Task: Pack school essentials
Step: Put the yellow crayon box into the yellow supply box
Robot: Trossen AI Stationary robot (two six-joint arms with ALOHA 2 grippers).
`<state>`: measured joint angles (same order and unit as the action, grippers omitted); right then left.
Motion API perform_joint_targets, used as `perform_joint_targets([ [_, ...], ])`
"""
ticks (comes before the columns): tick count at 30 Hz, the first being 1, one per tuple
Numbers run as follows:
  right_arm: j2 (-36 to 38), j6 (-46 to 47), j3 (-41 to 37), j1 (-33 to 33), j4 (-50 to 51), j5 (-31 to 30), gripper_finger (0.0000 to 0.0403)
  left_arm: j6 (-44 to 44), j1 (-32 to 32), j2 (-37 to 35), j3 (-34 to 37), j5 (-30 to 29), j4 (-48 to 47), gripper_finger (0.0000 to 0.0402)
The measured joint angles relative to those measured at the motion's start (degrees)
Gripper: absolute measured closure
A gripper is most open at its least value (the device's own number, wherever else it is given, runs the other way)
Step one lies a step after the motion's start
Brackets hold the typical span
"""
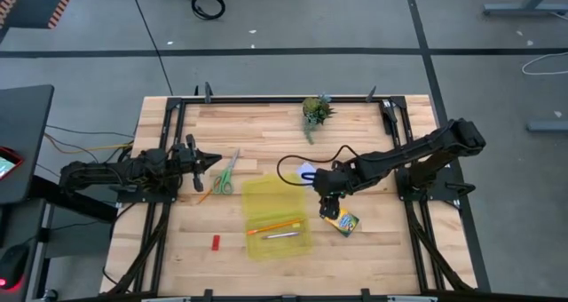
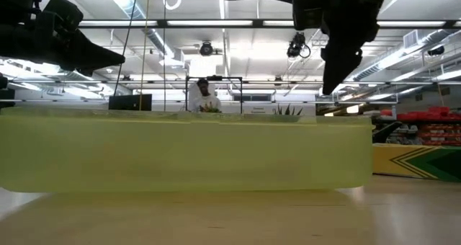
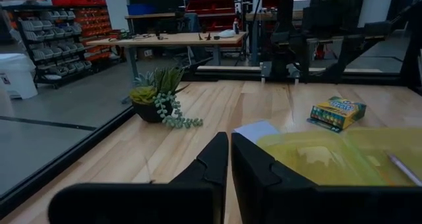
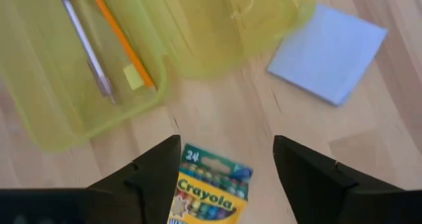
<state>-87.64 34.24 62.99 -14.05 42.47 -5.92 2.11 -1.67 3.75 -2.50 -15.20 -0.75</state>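
Observation:
My right gripper hangs open above the yellow-green crayon box, which lies flat on the table; in the right wrist view the crayon box shows between my open gripper's fingers, well below them. The pale blue note pad lies flat beside the open translucent yellow case, which holds an orange pencil and a pen. My left gripper is shut and hovers by the green-handled scissors. Another orange pencil and the small red block lie on the table.
A small potted plant stands near the table's far edge. A black cable loops beside the note pad. A black frame rail runs around the table. Bare wood lies to the right of the crayon box and along the near edge.

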Motion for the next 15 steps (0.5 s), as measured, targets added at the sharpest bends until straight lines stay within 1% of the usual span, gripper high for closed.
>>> perform_joint_targets([
  [4, 0.0, 3.0, 0.0, -1.0, 1.7, -0.3, 0.0143, 0.0, 0.0, 0.0, 0.0, 0.0, 0.0, 0.0370],
  [8, 0.0, 3.4, 0.0, -1.9, 2.0, -0.3, 0.0128, 0.0, 0.0, 0.0, 0.0, 0.0, 0.0, 0.0366],
  [15, 0.0, 5.4, -1.4, -2.8, 4.9, 1.3, 0.0081, 0.0, 0.0, 0.0, 0.0, 0.0, 0.0, 0.0375],
])
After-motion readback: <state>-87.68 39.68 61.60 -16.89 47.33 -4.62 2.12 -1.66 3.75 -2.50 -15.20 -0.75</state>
